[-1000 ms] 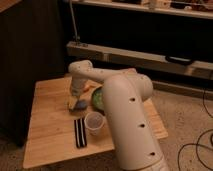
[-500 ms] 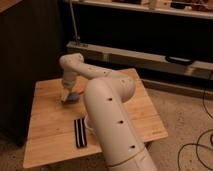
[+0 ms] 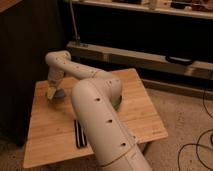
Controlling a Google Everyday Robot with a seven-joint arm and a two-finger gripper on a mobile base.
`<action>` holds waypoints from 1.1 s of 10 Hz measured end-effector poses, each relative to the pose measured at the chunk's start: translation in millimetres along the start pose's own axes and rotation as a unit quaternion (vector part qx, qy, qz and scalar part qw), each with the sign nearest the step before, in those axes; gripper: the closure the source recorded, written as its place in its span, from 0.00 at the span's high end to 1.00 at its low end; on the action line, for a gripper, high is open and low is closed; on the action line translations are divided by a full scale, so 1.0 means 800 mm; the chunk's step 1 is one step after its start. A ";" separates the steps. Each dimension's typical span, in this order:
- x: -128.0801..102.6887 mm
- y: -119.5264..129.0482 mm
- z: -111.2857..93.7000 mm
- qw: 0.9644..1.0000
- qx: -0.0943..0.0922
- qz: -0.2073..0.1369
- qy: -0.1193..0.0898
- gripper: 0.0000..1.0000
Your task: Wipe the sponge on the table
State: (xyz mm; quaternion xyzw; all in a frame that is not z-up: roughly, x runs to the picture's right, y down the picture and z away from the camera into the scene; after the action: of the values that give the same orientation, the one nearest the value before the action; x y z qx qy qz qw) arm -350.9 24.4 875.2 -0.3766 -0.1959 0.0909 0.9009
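Note:
The table (image 3: 140,107) is a low square with a light wooden plank top. My white arm reaches across it to its far left part. There my gripper (image 3: 53,93) points down at the wood, shut on the sponge (image 3: 59,94), a small blue-grey pad held above the table top just under the fingers. Only the sponge's right edge shows; the gripper covers the rest.
A black oblong bar (image 3: 80,134) lies near the table's front, beside my arm. A sliver of the green bowl (image 3: 118,103) shows behind my arm's big link. A dark cabinet stands to the left, a low metal shelf rail (image 3: 150,59) behind the table, and cables (image 3: 200,145) on the floor at right.
My gripper has moved left over the table top with the sponge, from beside the green bowl to the far left part. The arm now hides the small cup.

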 end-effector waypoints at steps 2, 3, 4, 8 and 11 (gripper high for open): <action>-0.004 0.038 0.000 1.000 -0.016 -0.015 -0.010 0.20; -0.003 0.060 0.002 0.999 -0.029 -0.020 -0.012 0.20; -0.001 0.081 0.008 0.999 -0.043 -0.025 -0.014 0.20; 0.031 0.128 0.010 0.997 -0.074 -0.023 -0.013 0.20; 0.063 0.137 0.010 0.996 -0.084 -0.004 0.000 0.20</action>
State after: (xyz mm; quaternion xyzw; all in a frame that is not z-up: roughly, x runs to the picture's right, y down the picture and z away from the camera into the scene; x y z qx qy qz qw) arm -310.4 121.7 816.2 -0.4498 -0.2046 0.0707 0.8665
